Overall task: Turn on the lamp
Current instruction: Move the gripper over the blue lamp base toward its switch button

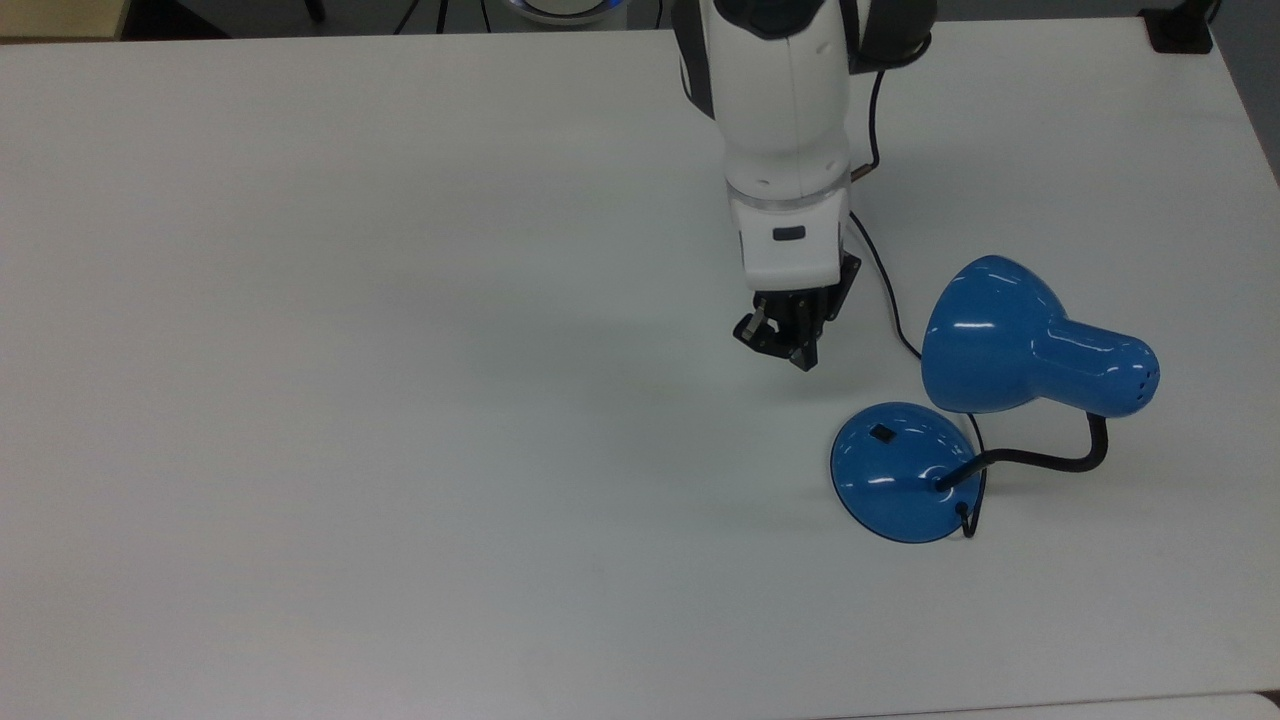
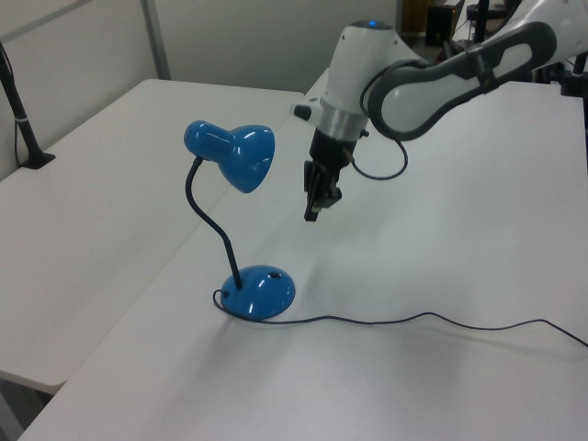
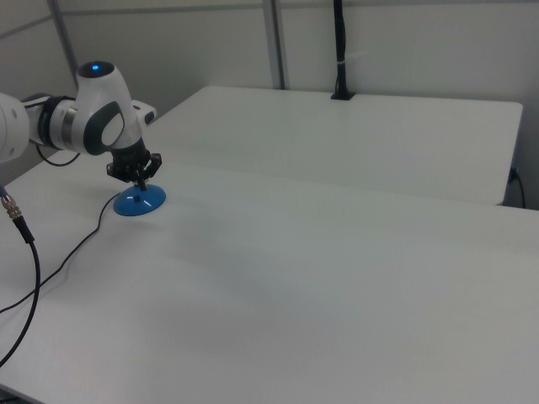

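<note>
The lamp has a glossy blue shade (image 1: 1000,335), a bent black gooseneck (image 1: 1050,460) and a round blue base (image 1: 895,480) carrying a small black switch (image 1: 882,433). It stands at the top view's right, and no light comes from the shade. My gripper (image 1: 803,360) hangs in the air with its fingers together and nothing between them, up and to the left of the switch in the top view. In the left view the gripper (image 2: 311,215) is above and to the right of the base (image 2: 260,292), beside the shade (image 2: 243,156). In the right view the gripper (image 3: 143,180) hovers just over the base (image 3: 139,202).
The lamp's thin black cord (image 1: 880,270) runs from the base past the arm to the table's far edge and trails across the white table (image 2: 413,319). A second white table (image 2: 92,184) adjoins it, with a black post (image 2: 18,110) clamped on.
</note>
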Robot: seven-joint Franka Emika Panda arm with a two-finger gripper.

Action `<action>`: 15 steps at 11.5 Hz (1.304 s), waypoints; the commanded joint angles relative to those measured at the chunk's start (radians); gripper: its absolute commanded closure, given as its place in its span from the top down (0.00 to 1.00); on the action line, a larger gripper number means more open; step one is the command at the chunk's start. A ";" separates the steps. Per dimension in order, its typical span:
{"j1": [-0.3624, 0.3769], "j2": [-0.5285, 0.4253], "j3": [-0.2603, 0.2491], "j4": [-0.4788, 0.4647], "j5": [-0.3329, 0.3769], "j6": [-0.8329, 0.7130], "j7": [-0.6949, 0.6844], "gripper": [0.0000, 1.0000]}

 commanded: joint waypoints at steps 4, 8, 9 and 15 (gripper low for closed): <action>0.064 0.115 -0.020 0.062 0.026 0.158 0.007 0.04; 0.076 0.165 -0.020 0.106 0.028 0.162 0.007 0.04; 0.076 0.173 -0.020 0.114 0.028 0.165 0.007 0.04; 0.091 0.199 -0.019 0.115 0.048 0.253 0.021 0.04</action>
